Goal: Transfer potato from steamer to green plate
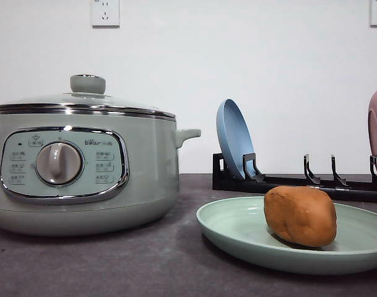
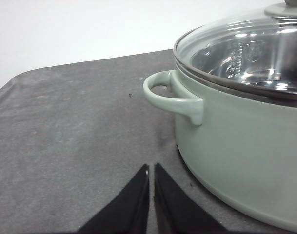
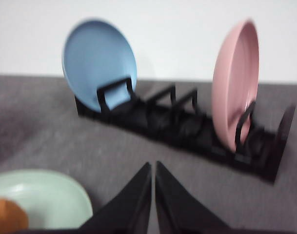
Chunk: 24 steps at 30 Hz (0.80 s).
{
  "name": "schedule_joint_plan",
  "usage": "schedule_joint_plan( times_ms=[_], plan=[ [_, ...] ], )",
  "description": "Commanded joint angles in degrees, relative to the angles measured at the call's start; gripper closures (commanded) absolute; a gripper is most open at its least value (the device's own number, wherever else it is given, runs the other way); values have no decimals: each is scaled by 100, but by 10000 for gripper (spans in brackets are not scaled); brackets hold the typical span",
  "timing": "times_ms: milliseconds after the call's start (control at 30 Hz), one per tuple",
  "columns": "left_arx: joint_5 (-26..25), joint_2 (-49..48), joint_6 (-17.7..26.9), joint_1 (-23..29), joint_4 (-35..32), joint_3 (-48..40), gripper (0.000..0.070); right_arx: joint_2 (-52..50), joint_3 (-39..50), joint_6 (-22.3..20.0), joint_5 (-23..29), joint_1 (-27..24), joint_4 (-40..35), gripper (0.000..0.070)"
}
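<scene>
The potato (image 1: 300, 216) is sitting on the green plate (image 1: 238, 232), toward the plate's right half, resting on its side. The plate is lying flat on the dark grey tabletop (image 1: 145, 266), just to the right of the steamer (image 1: 145, 161), whose glass lid (image 1: 83, 99) is sitting in place on the chrome rim.

The right claw (image 3: 153, 165) is hanging empty with its two black fingers pressed together, tips nearly touching, pointing toward the black dish rack (image 3: 187, 129). From its wrist camera the potato is peeking in at the corner, off to one side of the fingers and apart from them, nothing gripped.

The left claw (image 2: 151, 168) is likewise closed on nothing, hovering low over bare tabletop just beside the steamer's side handle (image 2: 172, 97).

In the rack a blue plate (image 1: 233, 137) and a pink dish (image 3: 233, 83) are standing on edge.
</scene>
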<state>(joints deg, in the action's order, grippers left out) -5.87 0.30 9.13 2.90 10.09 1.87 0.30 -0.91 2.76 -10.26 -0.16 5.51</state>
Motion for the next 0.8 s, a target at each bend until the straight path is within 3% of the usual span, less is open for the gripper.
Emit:
schedule_joint_plan(
  times_ms=[0,133,767],
  plan=[
    [7,-12,27,13,42,-118,690,-9,26,-38,20,-2,111,699],
    [7,-12,28,13,43,-118,690,-9,26,-45,21,-2,428,699],
    [7,-13,26,13,43,-118,690,-9,22,-22,-20,-2,351,700]
  ],
)
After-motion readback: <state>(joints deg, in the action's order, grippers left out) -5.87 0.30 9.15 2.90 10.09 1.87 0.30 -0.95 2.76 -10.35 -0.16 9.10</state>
